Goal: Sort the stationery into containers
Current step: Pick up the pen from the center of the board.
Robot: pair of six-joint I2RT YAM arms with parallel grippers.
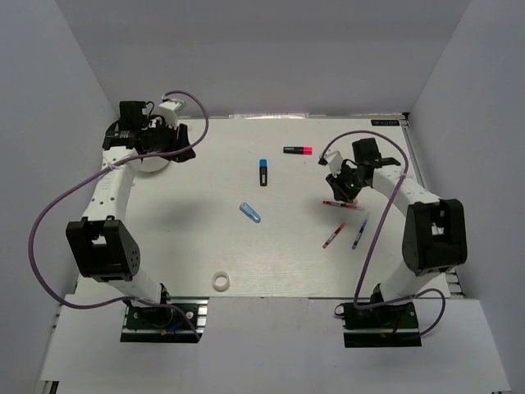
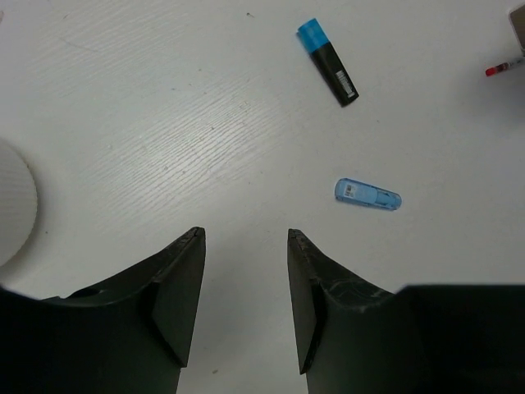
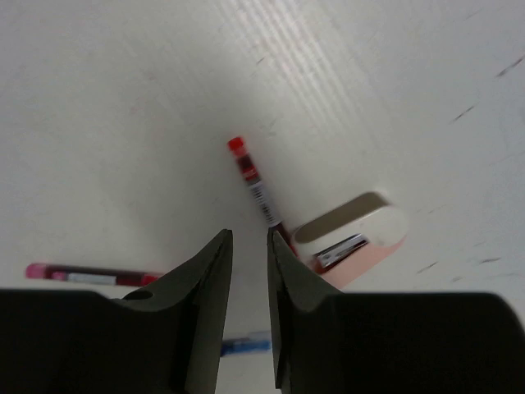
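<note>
The white round tub [image 1: 152, 167] stands at the far left, mostly under my left arm; its rim shows in the left wrist view [image 2: 15, 215]. My left gripper [image 1: 184, 152] [image 2: 246, 234] is open and empty beside it. A blue-ended black marker [image 1: 263, 171] [image 2: 328, 62], a translucent blue tube [image 1: 250, 213] [image 2: 367, 195] and a pink-ended marker [image 1: 298, 150] lie mid-table. My right gripper [image 1: 345, 190] [image 3: 249, 232] hovers narrowly open and empty over a red pen [image 1: 344, 203] [image 3: 256, 185]. A second red pen [image 1: 333, 235] [image 3: 90, 273] and a blue pen [image 1: 359, 234] [image 3: 246, 343] lie nearer.
A small white and pink stapler [image 3: 353, 236] lies against the red pen, right of my right fingers. A white tape ring [image 1: 220, 281] sits near the front edge. Purple cables loop from both arms. White walls enclose the table on three sides.
</note>
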